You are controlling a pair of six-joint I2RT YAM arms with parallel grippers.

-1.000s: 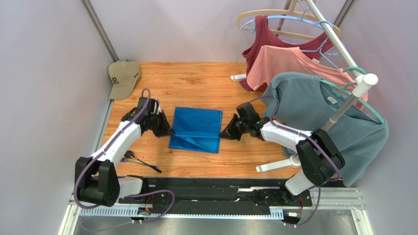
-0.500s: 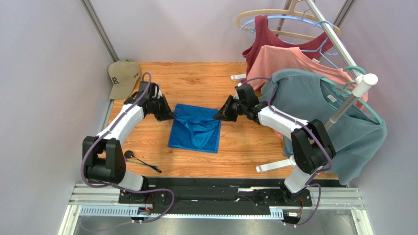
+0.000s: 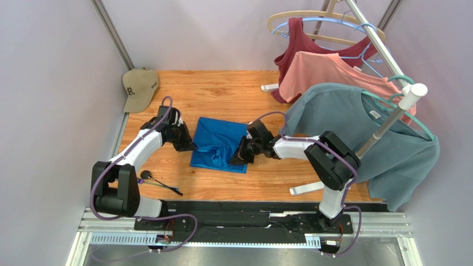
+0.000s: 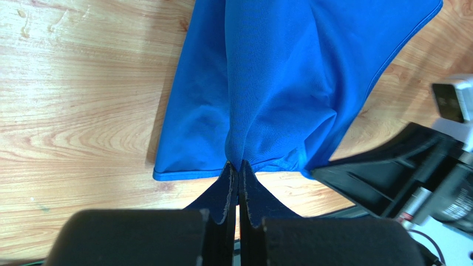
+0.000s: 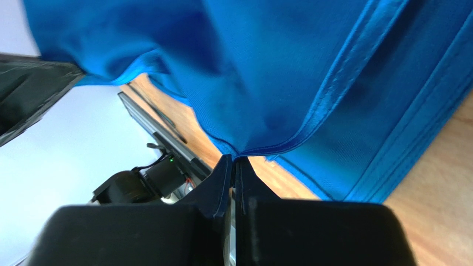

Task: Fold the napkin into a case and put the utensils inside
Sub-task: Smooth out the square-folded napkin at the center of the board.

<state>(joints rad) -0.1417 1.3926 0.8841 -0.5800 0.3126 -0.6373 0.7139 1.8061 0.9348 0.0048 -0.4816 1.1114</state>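
Wood tabletop: cap, hung shirts around napkin

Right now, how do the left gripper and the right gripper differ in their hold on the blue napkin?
The left gripper grips the napkin from its left side, the right gripper from its right side. The left gripper pinches a bunched ridge of cloth, while the right gripper pinches a stitched hem edge. Both are shut on the napkin.
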